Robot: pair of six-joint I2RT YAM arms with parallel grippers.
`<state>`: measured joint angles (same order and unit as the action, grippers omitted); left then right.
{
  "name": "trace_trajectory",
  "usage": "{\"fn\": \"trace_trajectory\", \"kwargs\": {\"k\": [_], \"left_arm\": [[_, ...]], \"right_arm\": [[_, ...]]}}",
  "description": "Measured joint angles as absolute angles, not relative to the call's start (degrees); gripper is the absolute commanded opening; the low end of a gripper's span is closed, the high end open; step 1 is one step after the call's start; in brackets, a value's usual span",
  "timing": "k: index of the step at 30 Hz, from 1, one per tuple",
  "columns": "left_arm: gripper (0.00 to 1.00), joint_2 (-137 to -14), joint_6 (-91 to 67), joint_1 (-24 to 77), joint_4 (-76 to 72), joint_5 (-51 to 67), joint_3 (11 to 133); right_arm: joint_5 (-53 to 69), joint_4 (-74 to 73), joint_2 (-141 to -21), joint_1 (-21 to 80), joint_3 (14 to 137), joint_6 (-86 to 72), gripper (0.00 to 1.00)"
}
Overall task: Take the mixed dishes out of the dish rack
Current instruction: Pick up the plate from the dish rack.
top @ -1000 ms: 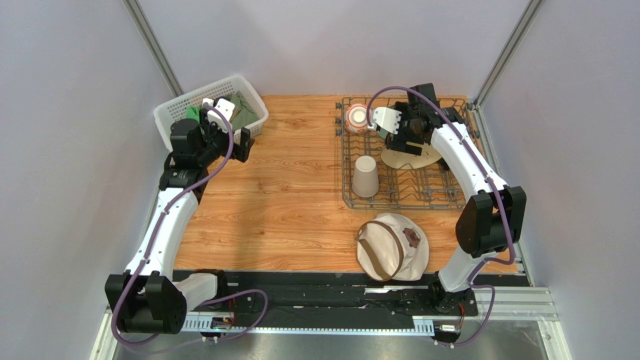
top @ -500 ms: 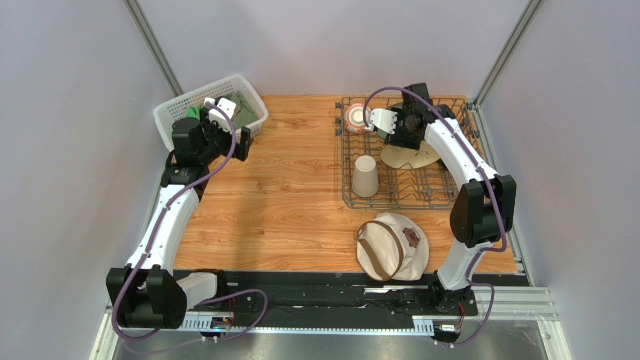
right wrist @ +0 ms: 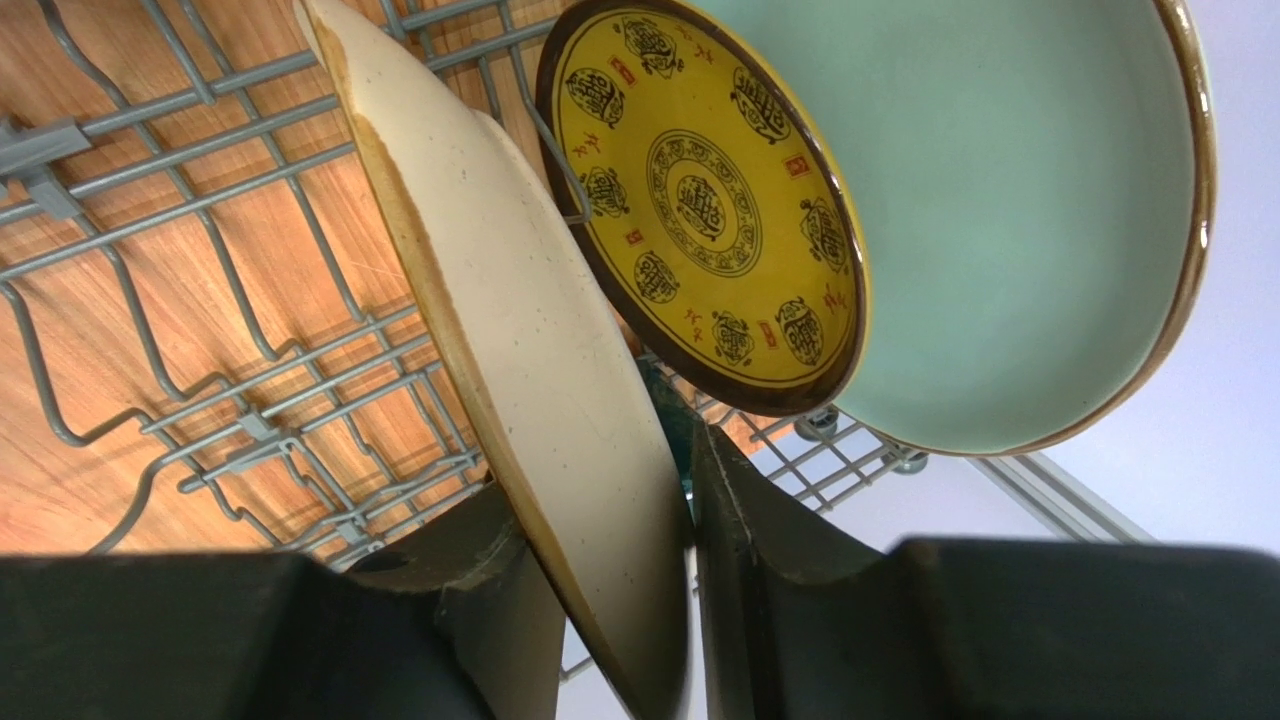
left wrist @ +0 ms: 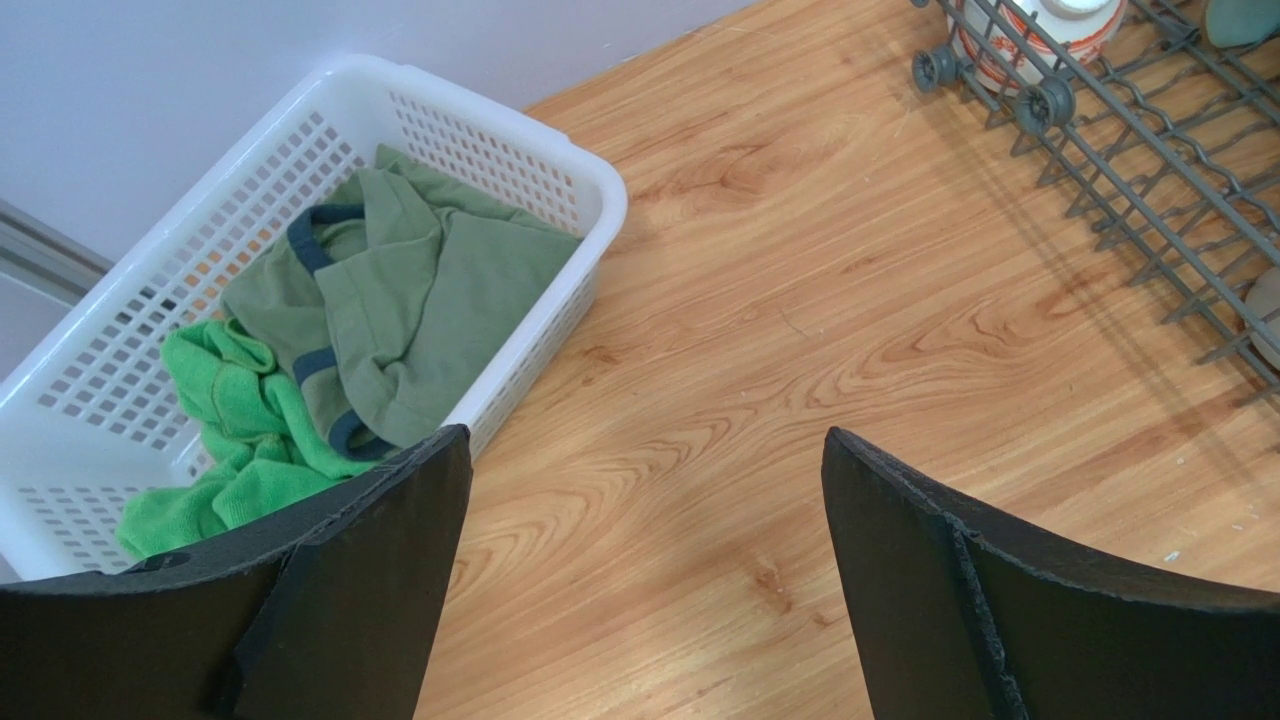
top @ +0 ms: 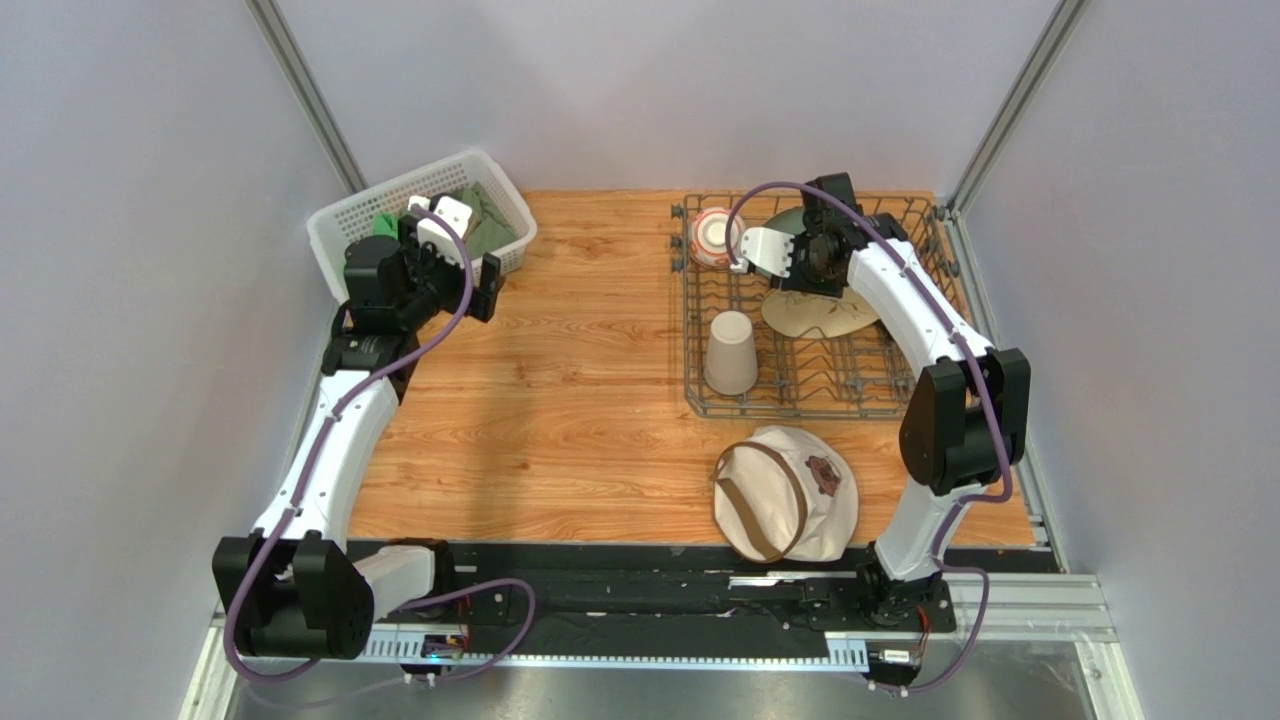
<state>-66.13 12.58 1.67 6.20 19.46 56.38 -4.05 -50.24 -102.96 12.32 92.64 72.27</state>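
Note:
The dark grey wire dish rack (top: 703, 405) stands at the back right of the table. In it are a beige tumbler (top: 730, 353), a red-orange-and-white bowl (top: 712, 236) and a cream plate (top: 824, 314). My right gripper (right wrist: 601, 495) is shut on the rim of the cream plate (right wrist: 511, 300), one finger on each face. Behind it lean a small yellow-patterned plate (right wrist: 706, 195) and a pale green plate (right wrist: 1022, 210). My left gripper (left wrist: 643, 450) hangs open over bare wood beside the basket, with nothing between its fingers.
A white lattice basket (top: 349, 225) with green cloths (left wrist: 376, 300) sits at the back left. A round beige hat (top: 784, 492) with a brown strap lies in front of the rack. Rack wires (right wrist: 181, 180) run close under the held plate.
My right gripper has closed from wide open onto the cream plate's rim and moved slightly down. The left arm has barely moved.

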Motion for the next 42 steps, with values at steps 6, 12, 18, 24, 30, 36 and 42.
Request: {"fn": "trace_trajectory", "kwargs": {"k": [6, 12, 18, 24, 30, 36, 42], "left_arm": [[0.94, -65.56, 12.78, 1.67, 6.15, 19.31, 56.05], [0.94, -65.23, 12.75, 1.67, 6.13, 19.33, 56.03], [0.94, -64.97, 12.75, 1.67, 6.13, 19.33, 56.03], [0.94, -64.62, 12.73, 1.67, 6.13, 19.35, 55.99], [0.94, -64.34, 12.73, 1.67, 6.13, 19.35, 55.99], [0.94, -64.34, 12.69, 1.67, 6.15, 19.4, 55.99], [0.94, -64.31, 12.49, 1.67, 6.17, 19.4, 55.99]], "right_arm": [[-4.93, -50.28, -102.78, 12.36, 92.49, 73.41, 0.25], [-5.87, -50.63, -102.24, 12.4, 92.18, 73.76, 0.15], [-6.57, -51.22, -101.58, 12.4, 91.72, 74.43, 0.1], [-6.94, -51.68, -100.51, 12.4, 90.72, 76.29, 0.06], [-7.31, -51.59, -99.74, 12.34, 89.91, 79.31, 0.03], [-7.64, -51.66, -98.13, 12.29, 89.84, 82.24, 0.01], [-7.46, -53.74, -96.31, 12.32, 91.29, 82.85, 0.01]]}}
